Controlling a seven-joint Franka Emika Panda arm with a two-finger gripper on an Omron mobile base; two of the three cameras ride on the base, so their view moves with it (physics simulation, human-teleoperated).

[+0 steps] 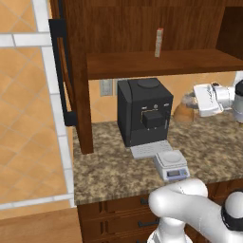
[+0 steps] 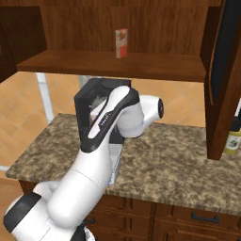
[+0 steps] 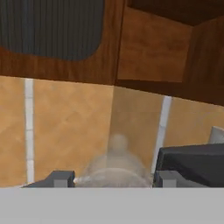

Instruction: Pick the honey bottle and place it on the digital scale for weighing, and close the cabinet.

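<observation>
In the left base view, the open cabinet (image 1: 80, 71) door stands at the left, then the coffee machine (image 1: 144, 111), with the digital scale (image 1: 171, 164) just before it on the counter (image 1: 109, 166). Right of these, the gripper (image 1: 192, 102) is clamped on the honey bottle (image 1: 184, 110), held above the counter, well apart from the scale.

The arm rises from the base, bends at a high elbow and reaches level over the counter toward its back edge. The gripper (image 1: 189, 105) lies horizontal. In the hand view its fingertips (image 3: 61, 178) stand apart on either side of the honey bottle (image 3: 116, 168), closed on its body.
</observation>
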